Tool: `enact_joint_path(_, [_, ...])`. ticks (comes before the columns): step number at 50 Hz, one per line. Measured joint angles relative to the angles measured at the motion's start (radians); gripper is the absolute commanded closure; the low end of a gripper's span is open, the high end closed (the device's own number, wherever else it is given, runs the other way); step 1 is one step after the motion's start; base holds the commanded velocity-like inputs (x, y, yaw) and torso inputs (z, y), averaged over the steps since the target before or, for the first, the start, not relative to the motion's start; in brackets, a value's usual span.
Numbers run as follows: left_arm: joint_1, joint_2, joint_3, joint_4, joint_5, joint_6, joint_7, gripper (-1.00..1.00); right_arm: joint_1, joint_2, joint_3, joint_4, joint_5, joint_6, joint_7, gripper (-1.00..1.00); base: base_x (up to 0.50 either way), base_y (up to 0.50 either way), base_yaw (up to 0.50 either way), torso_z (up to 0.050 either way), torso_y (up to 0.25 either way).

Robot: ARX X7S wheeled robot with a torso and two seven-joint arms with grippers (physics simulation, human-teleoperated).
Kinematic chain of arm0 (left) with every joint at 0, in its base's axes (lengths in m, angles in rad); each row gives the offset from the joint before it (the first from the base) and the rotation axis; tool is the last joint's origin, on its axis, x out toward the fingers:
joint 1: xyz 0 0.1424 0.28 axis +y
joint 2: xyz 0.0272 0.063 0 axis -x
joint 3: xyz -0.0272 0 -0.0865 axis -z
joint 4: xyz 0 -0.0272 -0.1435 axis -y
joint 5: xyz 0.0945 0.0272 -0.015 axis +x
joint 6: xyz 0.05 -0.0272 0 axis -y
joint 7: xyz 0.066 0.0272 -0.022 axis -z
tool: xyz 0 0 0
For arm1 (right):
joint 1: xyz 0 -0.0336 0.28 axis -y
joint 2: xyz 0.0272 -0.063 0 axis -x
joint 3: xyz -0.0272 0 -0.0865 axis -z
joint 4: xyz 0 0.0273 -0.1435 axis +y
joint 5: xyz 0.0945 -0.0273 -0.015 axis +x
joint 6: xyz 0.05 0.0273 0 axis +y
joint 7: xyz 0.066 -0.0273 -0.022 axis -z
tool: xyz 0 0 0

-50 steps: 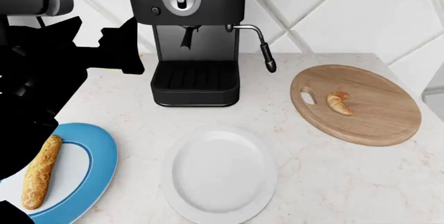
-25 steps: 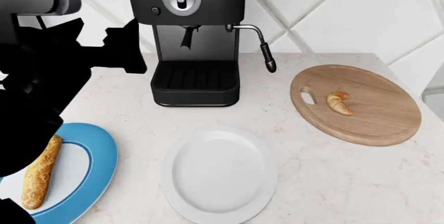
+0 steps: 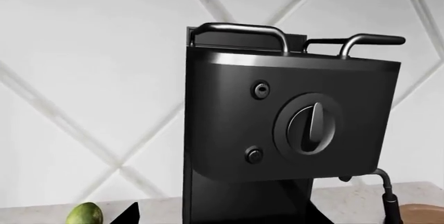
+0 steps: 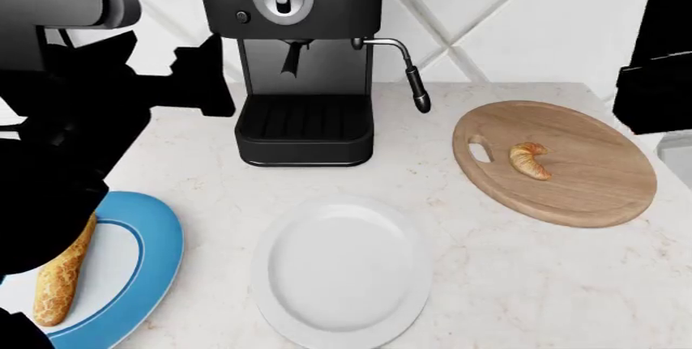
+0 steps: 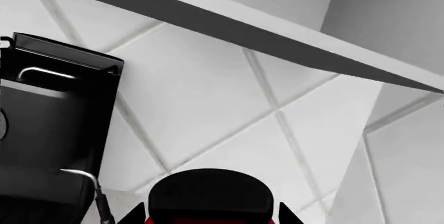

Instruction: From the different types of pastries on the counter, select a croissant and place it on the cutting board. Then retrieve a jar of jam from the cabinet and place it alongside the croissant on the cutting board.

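The croissant (image 4: 530,160) lies on the round wooden cutting board (image 4: 584,191) at the right of the white counter (image 4: 508,284). The speckled baguette-like loaf (image 4: 60,272) lies on a blue plate at the front left. My right gripper (image 5: 208,218) is shut on the jar of jam (image 5: 208,195); its black lid and a strip of red show between the fingertips. The right arm (image 4: 654,65) hangs above the board's far right edge. My left gripper (image 4: 200,78) is open and empty, raised left of the coffee machine; in the left wrist view only its fingertips (image 3: 128,216) show.
A black coffee machine (image 4: 303,57) with a steam wand (image 4: 416,90) stands at the back centre. A white oval plate (image 4: 340,272) lies in front of it and a blue plate (image 4: 146,268) at the front left. A green fruit (image 3: 85,214) sits left of the machine. The tiled wall is close behind.
My right arm has come into the head view at the right edge, above the board. My left arm has shifted slightly to the right. The croissant has not moved.
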Motion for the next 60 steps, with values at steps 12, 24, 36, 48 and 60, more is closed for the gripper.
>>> enact_joint_path(12, [0.008,-0.004,0.023,-0.011,0.02,0.028,0.018,-1.0,-0.074,0.085,-0.154,-0.094,-0.081,-0.119,-0.047,1.0,0.0,0.0,0.0,0.0,0.0])
enact_joint_path(24, [0.017,-0.011,0.039,-0.021,0.035,0.053,0.035,-1.0,-0.197,0.101,-0.245,-0.066,-0.218,-0.157,-0.119,1.0,0.0,0.0,0.0,0.0,0.0])
enact_joint_path(36, [0.021,-0.018,0.048,-0.029,0.04,0.065,0.041,-1.0,-0.311,0.088,-0.299,-0.001,-0.383,-0.201,-0.189,1.0,0.0,0.0,0.0,0.0,0.001])
enact_joint_path(48, [0.018,-0.023,0.058,-0.042,0.045,0.075,0.043,-1.0,-0.445,0.026,-0.361,0.107,-0.676,-0.263,-0.214,1.0,0.0,0.0,0.0,0.0,0.0])
enact_joint_path(60, [0.028,-0.032,0.074,-0.059,0.069,0.103,0.063,-1.0,-0.581,-0.05,-0.409,0.275,-0.888,-0.356,-0.272,1.0,0.0,0.0,0.0,0.0,0.001])
